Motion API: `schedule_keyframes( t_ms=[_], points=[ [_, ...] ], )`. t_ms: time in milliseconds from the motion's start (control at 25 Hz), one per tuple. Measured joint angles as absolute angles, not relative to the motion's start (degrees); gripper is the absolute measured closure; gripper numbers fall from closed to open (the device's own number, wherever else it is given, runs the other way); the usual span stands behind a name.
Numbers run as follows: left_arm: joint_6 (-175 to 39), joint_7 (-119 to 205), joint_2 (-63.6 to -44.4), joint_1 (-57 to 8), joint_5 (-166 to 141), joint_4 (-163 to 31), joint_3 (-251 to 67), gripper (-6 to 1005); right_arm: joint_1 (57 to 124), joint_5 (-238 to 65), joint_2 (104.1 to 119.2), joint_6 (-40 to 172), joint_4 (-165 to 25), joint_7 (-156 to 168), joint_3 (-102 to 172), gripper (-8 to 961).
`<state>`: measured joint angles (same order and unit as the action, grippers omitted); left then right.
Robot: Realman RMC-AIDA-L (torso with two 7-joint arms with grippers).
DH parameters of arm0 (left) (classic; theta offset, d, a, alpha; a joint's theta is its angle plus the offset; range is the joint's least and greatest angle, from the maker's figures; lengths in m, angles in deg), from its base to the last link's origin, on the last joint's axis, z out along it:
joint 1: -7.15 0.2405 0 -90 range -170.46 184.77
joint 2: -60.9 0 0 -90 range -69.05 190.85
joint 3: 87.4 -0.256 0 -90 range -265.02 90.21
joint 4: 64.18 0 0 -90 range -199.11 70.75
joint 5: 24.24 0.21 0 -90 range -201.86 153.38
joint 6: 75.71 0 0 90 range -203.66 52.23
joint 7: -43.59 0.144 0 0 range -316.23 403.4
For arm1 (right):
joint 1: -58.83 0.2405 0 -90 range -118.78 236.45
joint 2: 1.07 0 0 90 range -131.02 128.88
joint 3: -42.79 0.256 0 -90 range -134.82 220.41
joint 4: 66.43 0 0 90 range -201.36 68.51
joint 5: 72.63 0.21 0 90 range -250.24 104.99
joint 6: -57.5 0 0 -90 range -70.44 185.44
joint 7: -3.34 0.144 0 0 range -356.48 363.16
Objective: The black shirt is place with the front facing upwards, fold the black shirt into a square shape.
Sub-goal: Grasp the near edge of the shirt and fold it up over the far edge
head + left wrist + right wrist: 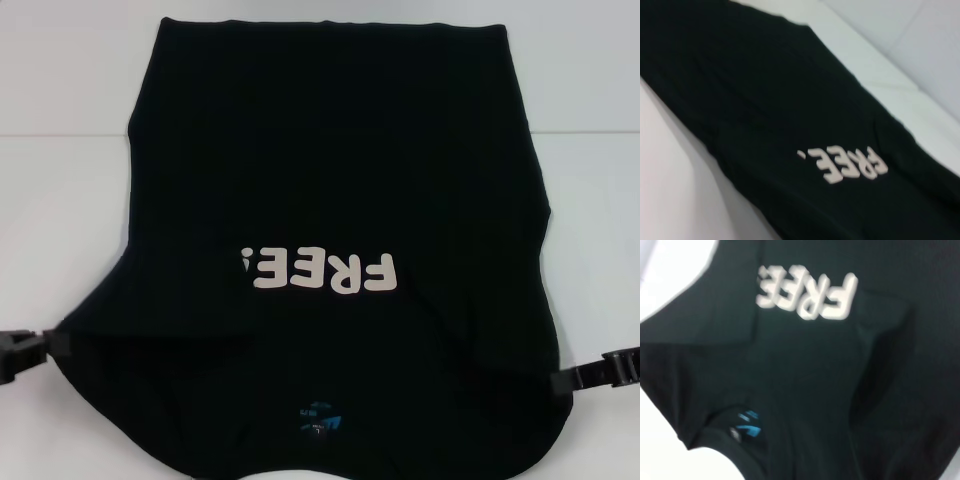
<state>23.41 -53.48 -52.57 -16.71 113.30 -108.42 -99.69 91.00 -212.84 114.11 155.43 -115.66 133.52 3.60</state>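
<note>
The black shirt (330, 170) lies spread front-up on the white table (60, 120), collar toward me and hem at the far side. Its pale "FREE!" lettering (320, 272) reads upside down, and the blue neck label (318, 418) sits at the near edge. My left gripper (40, 348) meets the shirt's near left edge at the sleeve. At the near right edge my right gripper (585, 378) touches the cloth. The left wrist view shows the shirt (765, 100) with the lettering (845, 164). The right wrist view shows the shirt (805, 365), lettering (807, 292) and label (746, 425).
Bare white table surrounds the shirt on the left, right (600, 150) and far sides. A crease (880, 360) runs through the cloth near the right shoulder. No other objects are in view.
</note>
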Motion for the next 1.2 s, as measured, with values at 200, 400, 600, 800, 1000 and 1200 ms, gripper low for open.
schedule_keyframes(
  t_ms=[200,400,600,800,1000,1200],
  points=[
    [24.91,-55.55,-52.54,-15.7,113.39,-108.38,-97.37,973,86.75,-208.73,115.12,155.87,-115.43,128.21,6.76,900],
    [25.04,-57.43,-52.5,-13.71,113.32,-108.38,-96.69,973,83.54,-208.19,115.29,156.85,-114.45,123.43,11.36,900],
    [25.89,-58.72,-52.42,-11.42,113.4,-108.26,-96.57,973,81.09,-208.34,113.37,156.98,-110.41,118.96,16.27,900],
    [28.44,-58.69,-52.8,-9.2,113.48,-107.78,-96.53,973,78.96,-208.6,110.91,156.99,-106.38,115.39,19.75,901],
    [31.63,-58.13,-52.91,-7.47,113.71,-106.57,-97.08,973,76.86,-208.63,110.04,157.27,-105.71,113.8,21.14,901],
    [35.08,-56.94,-53.16,-6.07,114.75,-105.41,-97.26,973,75.12,-208.65,109.62,157.6,-105.68,113.22,21.65,900]
  ],
)
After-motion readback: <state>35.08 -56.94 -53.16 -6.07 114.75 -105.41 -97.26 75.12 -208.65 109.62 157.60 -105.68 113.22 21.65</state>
